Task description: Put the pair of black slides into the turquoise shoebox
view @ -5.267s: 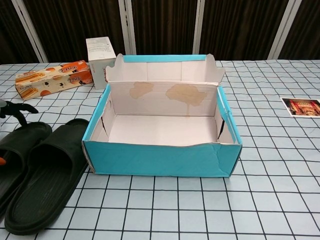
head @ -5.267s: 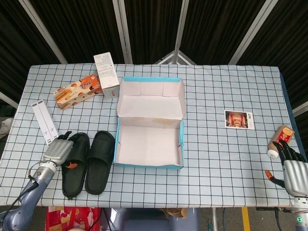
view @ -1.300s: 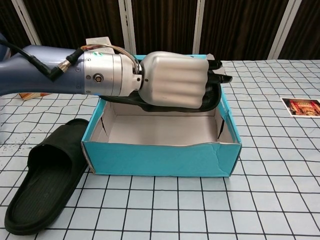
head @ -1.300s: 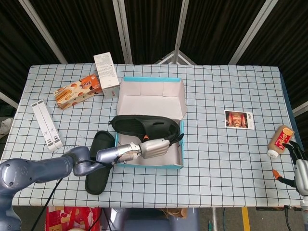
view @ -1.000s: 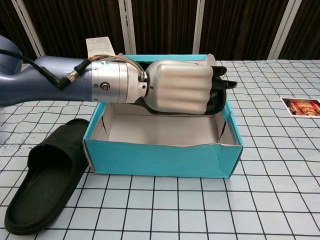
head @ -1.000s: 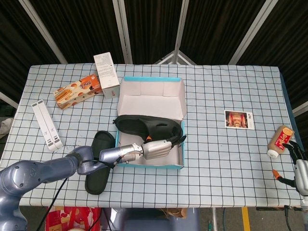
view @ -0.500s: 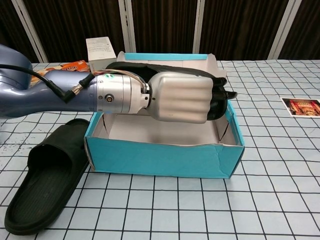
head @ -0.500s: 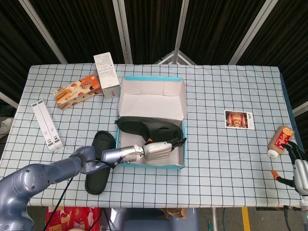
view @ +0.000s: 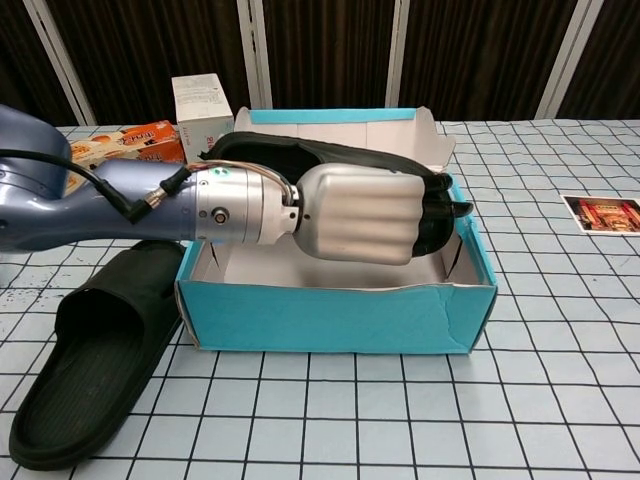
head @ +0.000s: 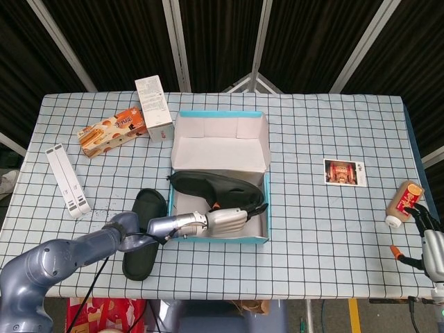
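The left hand point(view: 355, 213) grips one black slide point(head: 208, 184) crosswise above the turquoise shoebox point(view: 330, 318).

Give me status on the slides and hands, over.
Left hand grips one slide over the shoebox. Second slide on table. Right hand idle, open.

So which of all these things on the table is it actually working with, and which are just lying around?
Part of the job:
- turquoise shoebox
- black slide gripped by the left hand over the box
- second black slide on the table beside the box

Just lying about:
- orange snack box
- white carton
- white strip
- photo card
- small bottle by the right hand
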